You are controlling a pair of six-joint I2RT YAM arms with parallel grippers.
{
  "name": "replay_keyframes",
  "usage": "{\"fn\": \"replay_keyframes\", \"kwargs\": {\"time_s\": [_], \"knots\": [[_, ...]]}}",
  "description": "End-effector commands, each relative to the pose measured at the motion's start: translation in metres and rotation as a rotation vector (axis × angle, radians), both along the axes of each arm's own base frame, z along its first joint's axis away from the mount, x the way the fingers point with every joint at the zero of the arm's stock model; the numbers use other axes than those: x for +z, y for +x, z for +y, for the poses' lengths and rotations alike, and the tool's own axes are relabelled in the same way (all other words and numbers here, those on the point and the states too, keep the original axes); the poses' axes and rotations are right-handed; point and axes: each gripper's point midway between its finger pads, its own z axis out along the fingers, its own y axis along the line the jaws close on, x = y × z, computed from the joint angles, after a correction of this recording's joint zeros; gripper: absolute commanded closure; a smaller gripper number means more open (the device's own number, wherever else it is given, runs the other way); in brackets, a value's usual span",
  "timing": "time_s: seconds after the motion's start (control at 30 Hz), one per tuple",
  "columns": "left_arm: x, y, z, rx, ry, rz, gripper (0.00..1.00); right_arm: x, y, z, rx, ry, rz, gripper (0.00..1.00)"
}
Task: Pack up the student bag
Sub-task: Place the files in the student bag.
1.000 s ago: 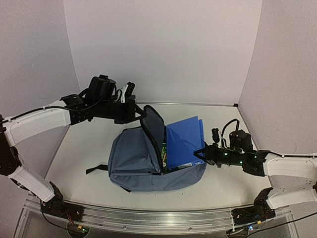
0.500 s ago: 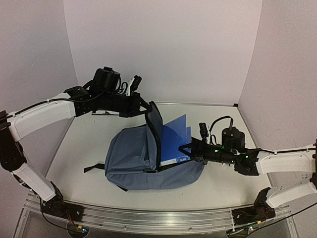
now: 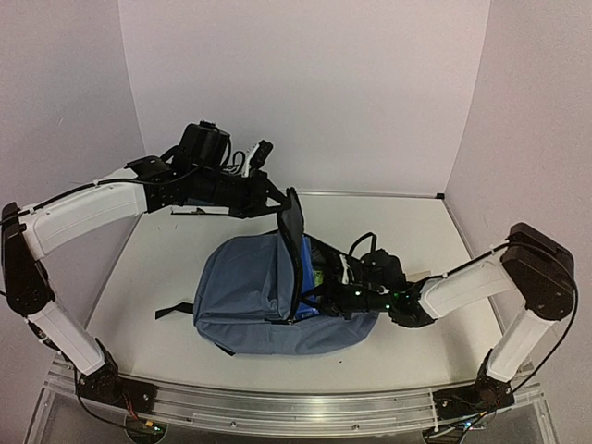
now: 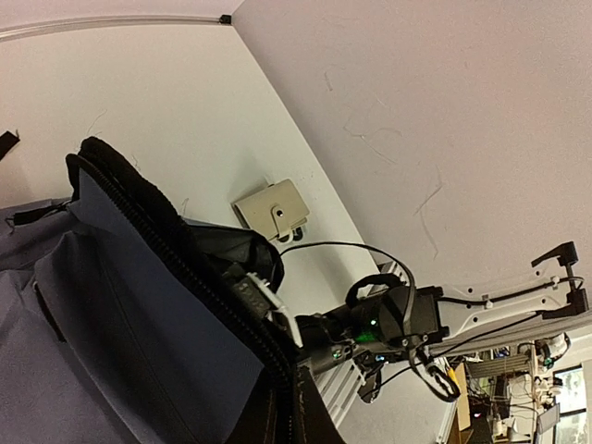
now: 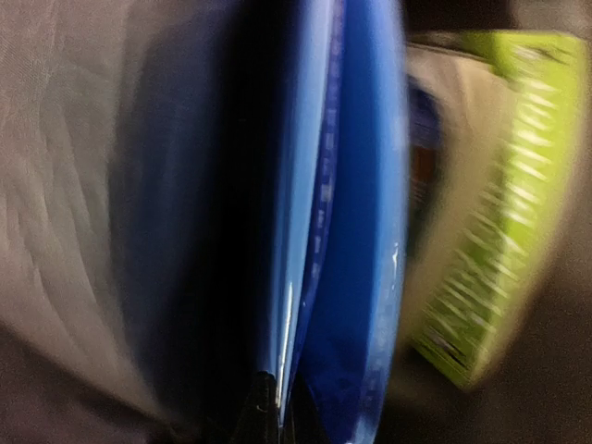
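Observation:
The student bag [image 3: 245, 296], a slate-blue backpack, lies on the white table with its main opening facing right. My left gripper [image 3: 280, 201] is shut on the zippered edge of the flap [image 4: 148, 231] and holds it upright; in the left wrist view that gripper [image 4: 282, 412] pinches the flap edge at the bottom. My right gripper [image 3: 326, 296] reaches into the opening, shut on a bright-blue book [image 5: 342, 231] seen edge-on. Only a sliver of the book [image 3: 299, 262] shows behind the flap. A green item [image 5: 481, 213] lies inside beside the book.
A small beige box [image 4: 271, 205] lies on the table right of the bag, near the right forearm [image 3: 453, 289]. A black strap [image 3: 174, 310] trails from the bag's left side. White walls close in the back and both sides.
My right gripper has pushed the blue book leftward into the bag; it stood out of the opening before and is now almost wholly inside. The left gripper raised the flap slightly.

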Motion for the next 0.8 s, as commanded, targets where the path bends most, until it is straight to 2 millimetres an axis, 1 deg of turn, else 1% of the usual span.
{"fn": "replay_keyframes", "kwargs": {"time_s": [0.0,0.13,0.2,0.27,0.37,0.43,0.47,0.53,0.63,0.7,0.77], "knots": [[0.047,-0.001,-0.018,-0.093,-0.136,-0.075,1.0,-0.003,0.021,0.03,-0.008,-0.004,-0.057,0.98],[0.043,-0.002,-0.02,-0.1,-0.149,-0.057,1.0,-0.017,0.029,0.054,-0.002,-0.029,-0.088,0.92],[0.041,-0.002,-0.018,-0.091,-0.146,-0.056,1.0,-0.017,0.031,0.062,0.003,-0.03,-0.105,0.91],[0.039,-0.002,-0.014,-0.072,-0.137,-0.059,1.0,-0.013,0.032,0.065,0.0,-0.029,-0.127,0.87],[0.037,0.0,-0.003,-0.021,-0.117,-0.072,1.0,-0.004,0.036,0.056,-0.037,-0.038,-0.163,0.73],[0.035,0.003,0.005,0.011,-0.108,-0.074,1.0,0.003,0.038,0.043,-0.08,-0.067,-0.193,0.61],[0.033,0.005,0.01,0.024,-0.103,-0.067,0.97,0.006,0.039,0.034,-0.106,-0.09,-0.207,0.55],[0.026,0.012,0.023,0.06,-0.086,-0.038,0.85,0.009,0.041,0.013,-0.165,-0.154,-0.233,0.42],[0.007,0.032,0.053,0.147,-0.043,0.028,0.62,0.019,0.046,-0.029,-0.279,-0.289,-0.279,0.29],[-0.005,0.048,0.083,0.233,-0.01,0.055,0.46,0.034,0.047,-0.054,-0.341,-0.355,-0.316,0.2],[-0.017,0.061,0.11,0.317,0.032,0.062,0.3,0.052,0.047,-0.077,-0.398,-0.412,-0.351,0.13]]}}
